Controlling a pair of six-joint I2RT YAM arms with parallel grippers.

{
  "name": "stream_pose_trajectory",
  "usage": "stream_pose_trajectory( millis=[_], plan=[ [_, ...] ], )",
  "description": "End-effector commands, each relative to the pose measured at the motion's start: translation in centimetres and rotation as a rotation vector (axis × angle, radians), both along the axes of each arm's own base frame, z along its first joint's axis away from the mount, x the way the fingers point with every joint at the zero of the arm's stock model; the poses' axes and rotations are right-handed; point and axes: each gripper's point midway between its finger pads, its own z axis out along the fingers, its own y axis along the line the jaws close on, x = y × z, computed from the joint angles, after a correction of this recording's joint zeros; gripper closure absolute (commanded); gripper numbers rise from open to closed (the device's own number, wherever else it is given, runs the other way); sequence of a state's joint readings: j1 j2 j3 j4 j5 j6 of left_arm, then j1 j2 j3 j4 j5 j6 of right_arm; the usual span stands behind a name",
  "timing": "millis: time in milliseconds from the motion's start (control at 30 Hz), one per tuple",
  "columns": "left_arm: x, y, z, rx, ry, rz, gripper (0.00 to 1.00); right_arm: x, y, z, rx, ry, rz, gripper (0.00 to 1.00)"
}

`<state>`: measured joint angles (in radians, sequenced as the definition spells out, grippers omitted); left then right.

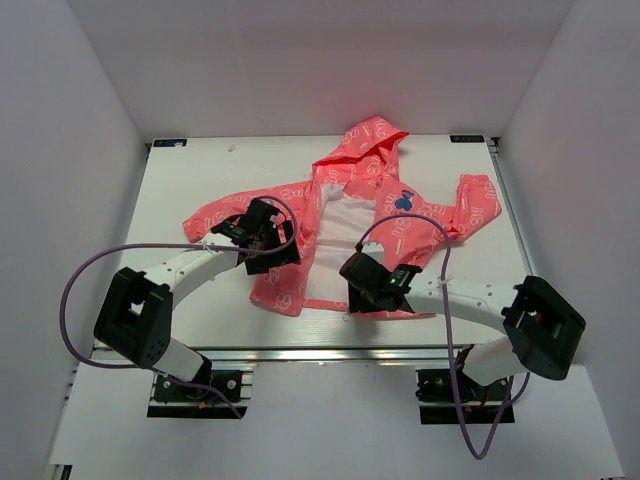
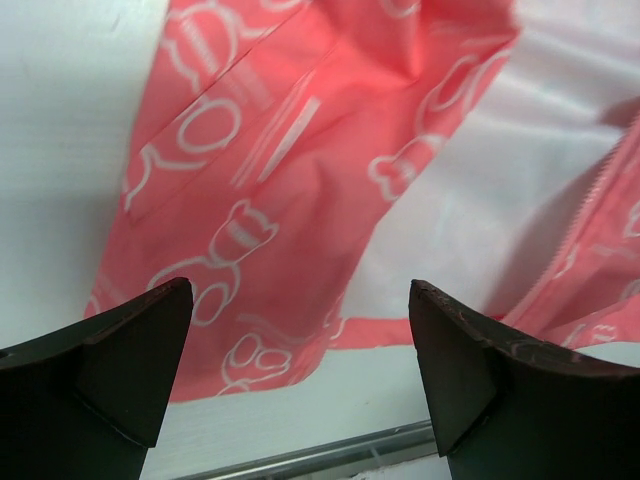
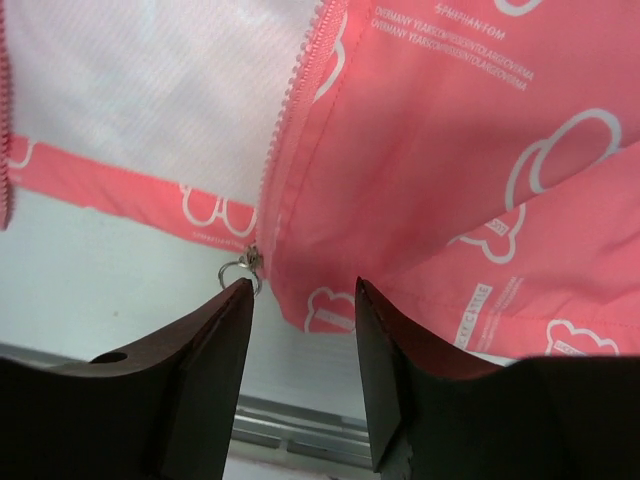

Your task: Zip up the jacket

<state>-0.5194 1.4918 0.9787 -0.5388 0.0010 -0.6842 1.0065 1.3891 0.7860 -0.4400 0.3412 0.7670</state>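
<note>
Jacket (image 1: 400, 225), one: coral-pink, hooded, lay unzipped and spread flat on the counter (image 1: 180, 190), with white lining showing between the two end effectors. End effectors, two. Left end effector (image 2: 300, 300): fingers spread wide, nothing between them, one front panel's hem beneath. Right end effector (image 3: 300, 285): fingers narrowly parted, gripping nothing, the other panel's hem corner beyond the gap. Zipper pull ring (image 3: 240, 270), one, sat just beside one fingertip; contact could not be told. Purple cables (image 1: 64, 300), two, one per arm.
</note>
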Motion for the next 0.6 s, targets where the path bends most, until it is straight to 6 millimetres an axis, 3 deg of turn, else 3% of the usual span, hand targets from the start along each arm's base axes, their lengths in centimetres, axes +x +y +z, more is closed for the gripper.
stream_pose_trajectory(
  millis=[0,333,567],
  plan=[
    [-0.9,0.7,0.3,0.01,0.001,0.02,0.02,1.5,1.4,0.8,0.037,-0.048,-0.065,0.5],
    [-2.6,1.5,-1.4,0.031,0.055,0.021,0.02,1.4,1.6,-1.3,0.025,-0.021,-0.071,0.55],
    [-3.4,1.7,-1.8,0.057,0.065,-0.01,0.02,1.5,1.4,-1.2,0.026,-0.037,-0.076,0.93]
  ],
)
